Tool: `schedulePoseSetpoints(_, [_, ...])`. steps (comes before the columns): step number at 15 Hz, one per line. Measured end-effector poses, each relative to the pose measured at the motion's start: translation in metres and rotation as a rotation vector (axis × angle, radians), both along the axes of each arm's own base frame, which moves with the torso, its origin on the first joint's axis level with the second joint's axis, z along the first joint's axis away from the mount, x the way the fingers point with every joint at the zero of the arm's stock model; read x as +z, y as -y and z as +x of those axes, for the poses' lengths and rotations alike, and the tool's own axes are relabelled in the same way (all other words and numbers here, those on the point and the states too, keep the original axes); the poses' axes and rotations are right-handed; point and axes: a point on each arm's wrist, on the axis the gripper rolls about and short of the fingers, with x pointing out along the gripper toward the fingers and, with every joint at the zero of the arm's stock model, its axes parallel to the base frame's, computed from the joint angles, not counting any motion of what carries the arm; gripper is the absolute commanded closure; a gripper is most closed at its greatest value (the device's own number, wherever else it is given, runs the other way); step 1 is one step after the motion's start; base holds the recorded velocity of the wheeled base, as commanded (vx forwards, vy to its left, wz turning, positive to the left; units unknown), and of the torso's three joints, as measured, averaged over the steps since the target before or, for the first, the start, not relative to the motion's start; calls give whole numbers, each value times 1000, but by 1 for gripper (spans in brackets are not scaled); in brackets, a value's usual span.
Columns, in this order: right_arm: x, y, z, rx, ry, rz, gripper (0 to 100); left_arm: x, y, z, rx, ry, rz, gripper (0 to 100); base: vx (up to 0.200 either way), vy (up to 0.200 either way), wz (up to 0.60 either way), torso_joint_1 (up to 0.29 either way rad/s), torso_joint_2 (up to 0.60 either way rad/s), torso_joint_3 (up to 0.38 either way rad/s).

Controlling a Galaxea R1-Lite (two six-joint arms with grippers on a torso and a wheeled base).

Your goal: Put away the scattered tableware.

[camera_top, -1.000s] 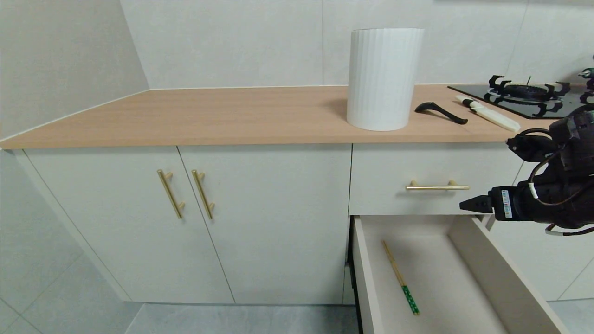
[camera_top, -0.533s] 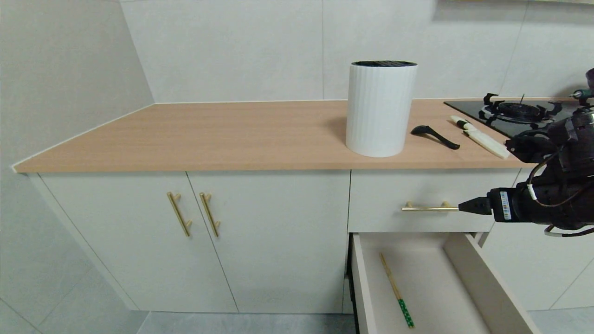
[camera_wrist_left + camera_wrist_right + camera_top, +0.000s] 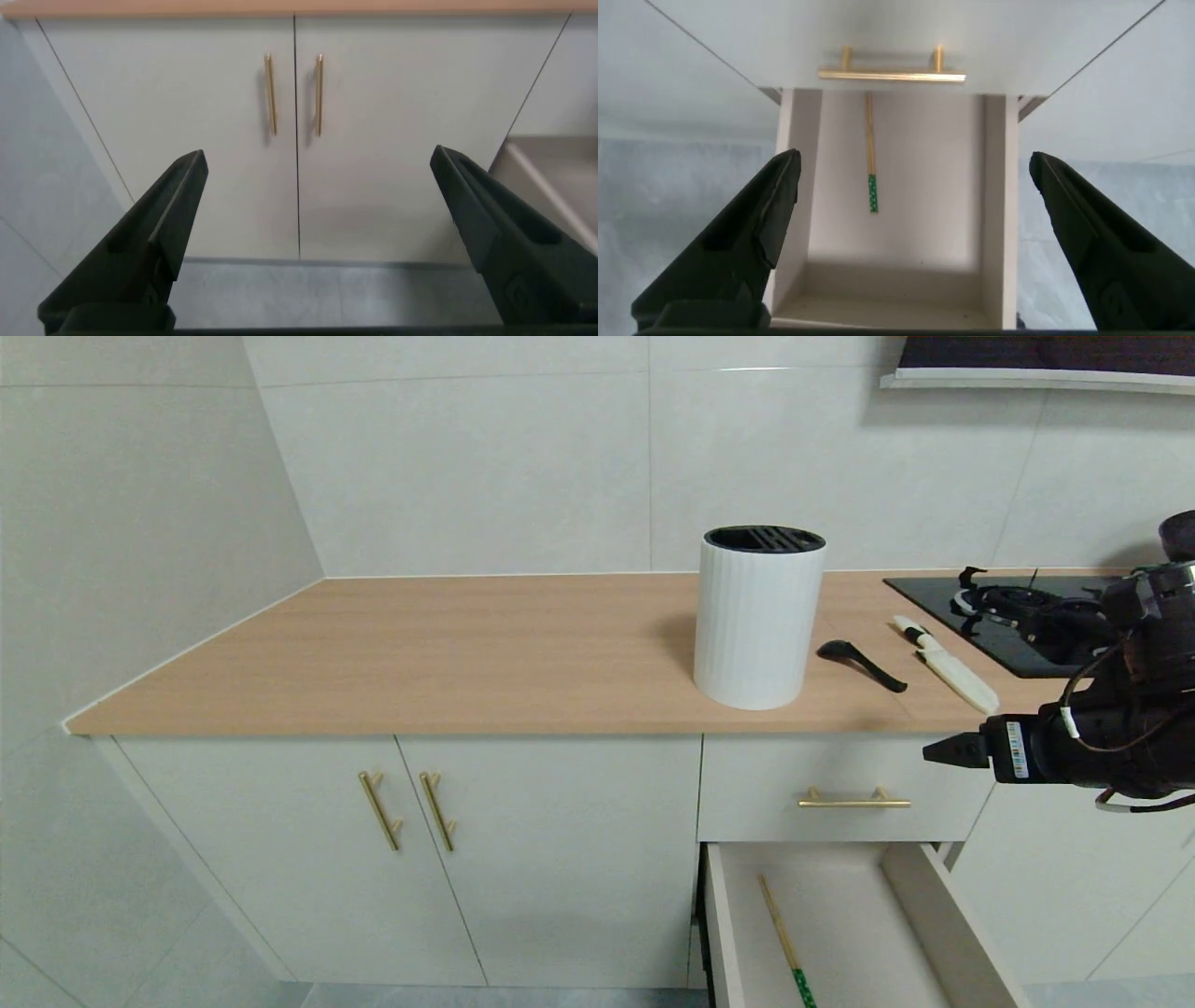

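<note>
**Spoon and knife up on the counter, right arm nearer**

Right gripper [image 3: 943, 749] hangs in front of the cabinet face, below the counter [image 3: 467, 653] edge and above the open drawer [image 3: 910, 905]. Jaws spread wide, nothing held. Chopsticks [image 3: 782, 943] already lie in the drawer, lengthwise front to back.

Spoon [image 3: 861, 664] and knife [image 3: 943, 663] rest on the counter between the holder [image 3: 759, 616] and the hob [image 3: 1018, 616], apart from each other. Both lie diagonally, far-left to near-right. The knife's near end sits close to the counter's front edge, almost straight above the right gripper.

Left gripper [image 3: 318, 163] is low, facing the doors [image 3: 374, 140], jaws wide, empty.

Judgement: the right arm must rise, then go forward; the knife is the closer pick.
</note>
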Motion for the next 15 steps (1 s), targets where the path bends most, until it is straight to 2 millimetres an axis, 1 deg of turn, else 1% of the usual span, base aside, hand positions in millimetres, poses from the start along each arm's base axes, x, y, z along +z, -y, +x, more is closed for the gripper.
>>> schedulePoseSetpoints(3, [0, 0, 0, 0, 1, 0, 0, 0, 0, 0, 0, 0, 0, 0, 0, 0, 0, 146, -334, -194])
schedulePoseSetpoints(6, [3, 0, 8, -8, 73, 15, 0, 0, 0, 0, 0, 0, 0, 0, 0, 0, 0, 17, -35, -24])
schedulePoseSetpoints(8, [9, 4, 27, -34, 231, 42, 0, 0, 0, 0, 0, 0, 0, 0, 0, 0, 0, 0, 0, 0])
schedulePoseSetpoints(9, [10, 6, 37, -39, 280, 48, 0, 0, 0, 0, 0, 1, 0, 0, 0, 0, 0, 0, 0, 0])
schedulePoseSetpoints(12, [3, 13, 66, 9, 336, 11, 0, 0, 0, 0, 0, 1, 0, 0, 0, 0, 0, 0, 0, 0])
schedulePoseSetpoints(15, [-5, 22, 111, 119, 357, 46, 0, 0, 0, 0, 0, 1, 0, 0, 0, 0, 0, 0, 0, 0])
